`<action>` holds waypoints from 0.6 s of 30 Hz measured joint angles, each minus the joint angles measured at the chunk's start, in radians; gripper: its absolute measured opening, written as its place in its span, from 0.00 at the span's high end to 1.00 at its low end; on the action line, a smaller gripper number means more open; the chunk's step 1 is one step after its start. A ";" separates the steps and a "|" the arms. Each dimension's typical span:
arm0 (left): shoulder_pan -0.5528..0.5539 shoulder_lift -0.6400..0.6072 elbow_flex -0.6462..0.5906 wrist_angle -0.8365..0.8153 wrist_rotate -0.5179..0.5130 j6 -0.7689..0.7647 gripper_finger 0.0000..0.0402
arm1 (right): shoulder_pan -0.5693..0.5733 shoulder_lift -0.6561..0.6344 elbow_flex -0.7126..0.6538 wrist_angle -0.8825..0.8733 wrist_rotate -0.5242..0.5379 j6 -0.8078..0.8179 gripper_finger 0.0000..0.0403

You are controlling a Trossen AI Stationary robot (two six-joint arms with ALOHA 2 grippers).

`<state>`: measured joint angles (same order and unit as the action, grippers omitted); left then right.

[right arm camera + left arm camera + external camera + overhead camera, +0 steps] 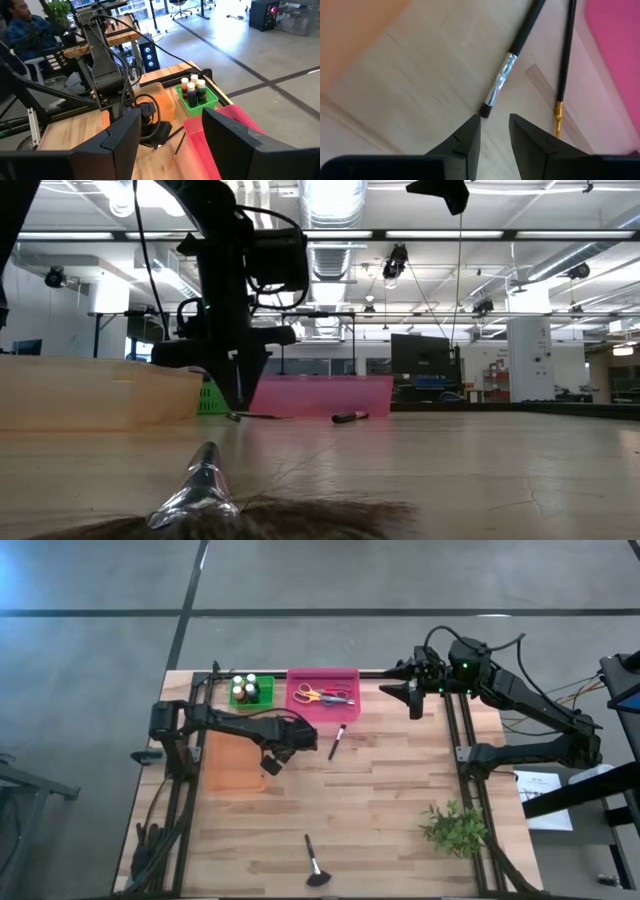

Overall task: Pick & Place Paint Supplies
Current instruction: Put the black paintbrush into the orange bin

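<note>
left gripper (494, 131) hovers low over the table (390, 790), jaws slightly parted and empty, tips just beside the bristle end of a dark-handled brush (515, 52). a slimmer brush (565, 60) lies near it, beside the pink tray (322, 680) holding scissors (322, 694). best to centre over the silver ferrule before closing, avoiding the second brush. right gripper (170, 137) waits high at the far right, jaws open.

The high camera looks straight down on the whole table (400, 800); the low one sits at tabletop level, facing the far room. Both share the pink tray (322, 690), and each wrist camera peers past its own fingers.
</note>
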<state>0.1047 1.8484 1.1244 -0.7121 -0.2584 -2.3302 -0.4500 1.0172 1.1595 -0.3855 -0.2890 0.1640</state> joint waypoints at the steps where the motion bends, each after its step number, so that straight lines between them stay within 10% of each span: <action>1: 0.000 0.000 0.000 0.005 0.000 0.000 0.72 | 0.000 0.000 0.000 0.000 0.000 -0.002 0.49; 18: -0.027 0.003 0.094 0.077 -0.011 0.000 0.73 | 0.000 0.000 0.000 0.000 0.000 -0.003 0.49</action>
<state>0.0774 1.8511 1.2180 -0.6355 -0.2699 -2.3301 -0.4500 1.0172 1.1591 -0.3855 -0.2890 0.1612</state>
